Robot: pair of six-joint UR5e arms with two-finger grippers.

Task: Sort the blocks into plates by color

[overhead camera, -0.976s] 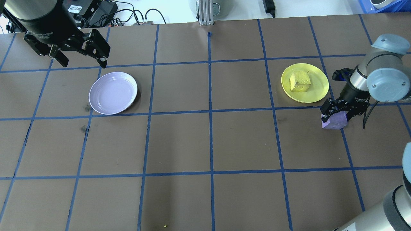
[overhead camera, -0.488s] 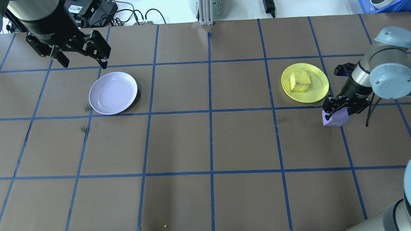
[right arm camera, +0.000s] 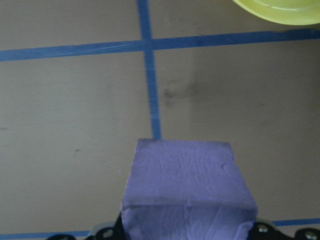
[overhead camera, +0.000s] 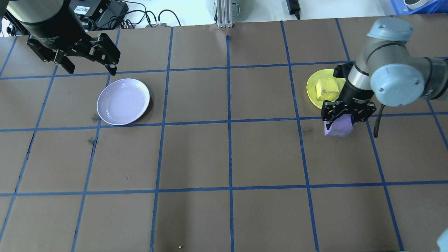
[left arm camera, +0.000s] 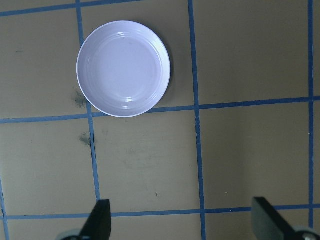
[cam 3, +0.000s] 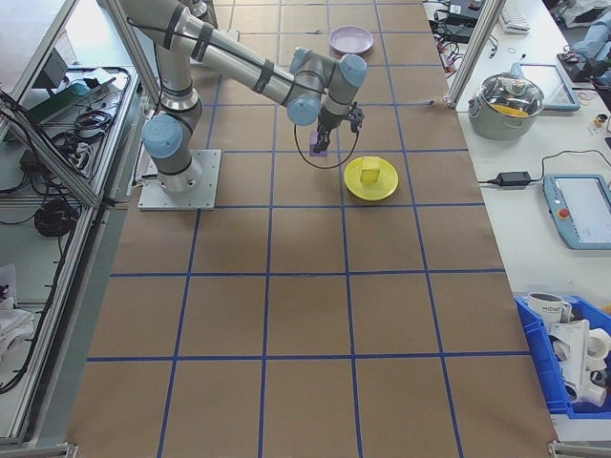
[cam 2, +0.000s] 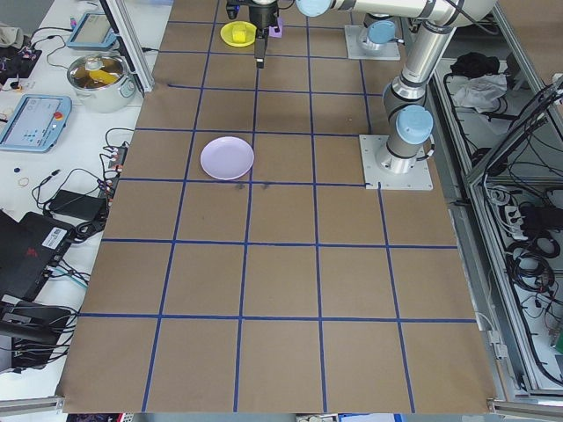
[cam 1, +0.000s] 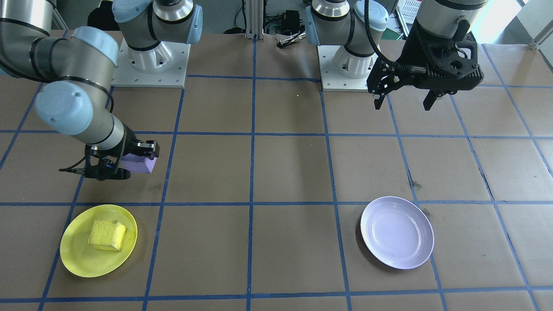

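Note:
My right gripper (overhead camera: 338,123) is shut on the purple block (overhead camera: 338,127), holding it above the table just in front of the yellow plate (overhead camera: 312,87); the same purple block (cam 1: 139,164) shows in the front view and fills the right wrist view as a purple block (right arm camera: 186,192). The yellow block (overhead camera: 326,88) lies in the yellow plate (cam 1: 77,255). The lavender plate (overhead camera: 123,101) sits empty on the left side. My left gripper (overhead camera: 89,64) hangs open high above the table behind that plate, its fingertips (left arm camera: 102,217) framing bare table below.
Brown paper with a blue tape grid covers the table (overhead camera: 227,154). Cables and boxes (overhead camera: 115,14) lie past the far edge. The arm bases (cam 1: 151,60) stand at the robot's side.
My right gripper has carried the purple block leftward, from right of the yellow plate to just in front of it. The left gripper has stayed put.

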